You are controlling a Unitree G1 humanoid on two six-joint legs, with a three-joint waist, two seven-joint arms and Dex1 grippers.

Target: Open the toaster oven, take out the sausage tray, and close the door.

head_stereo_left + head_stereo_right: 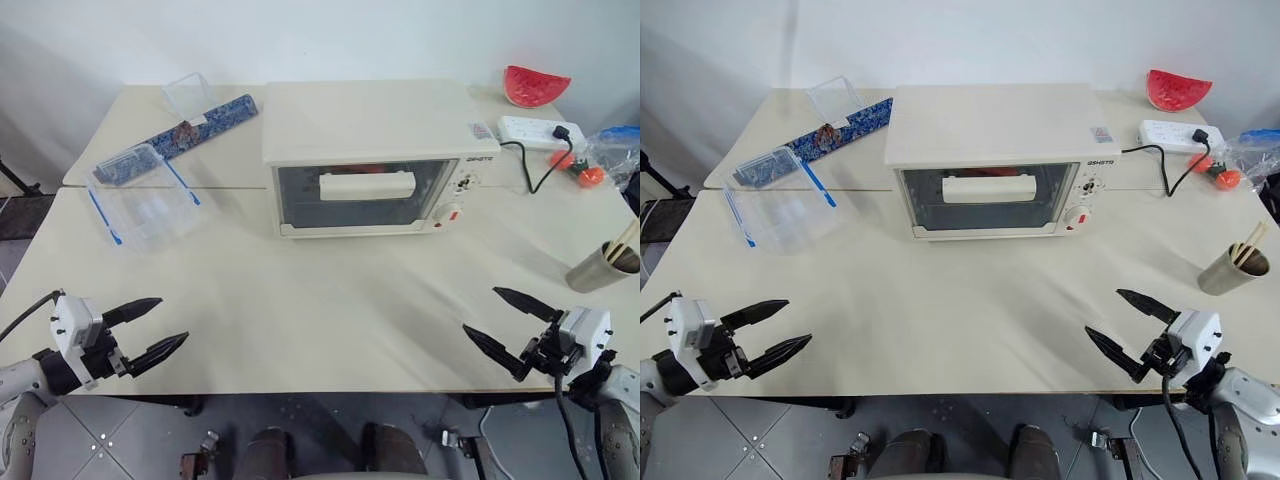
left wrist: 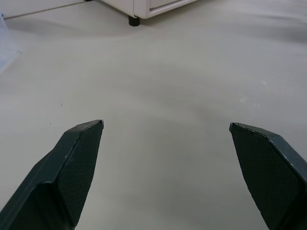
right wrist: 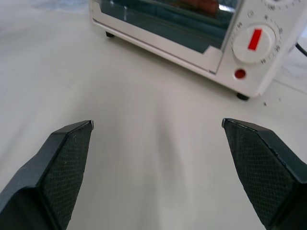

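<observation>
**Grippers spread, oven shut**

Left gripper and right gripper spread wide, empty, at near table edge. Oven centre-back, door closed, tray barely visible behind glass. Best hooked squarely at handle, pulled down evenly. Clear box empty; cup holding sticks.

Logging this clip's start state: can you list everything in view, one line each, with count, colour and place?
toaster oven: 1, cream-white, table centre back, door shut
clear containers: 2, blue clips, left of oven
patterned strip: 1, blue, back left
watermelon slice: 1, red, back right
power strip: 1, white, right of oven
bag: 1, clear, orange items, far right
cup: 1, grey, holding sticks, right edge
table: 1, cream
left gripper: 1, black, open, near left
right gripper: 1, black, open, near right
</observation>
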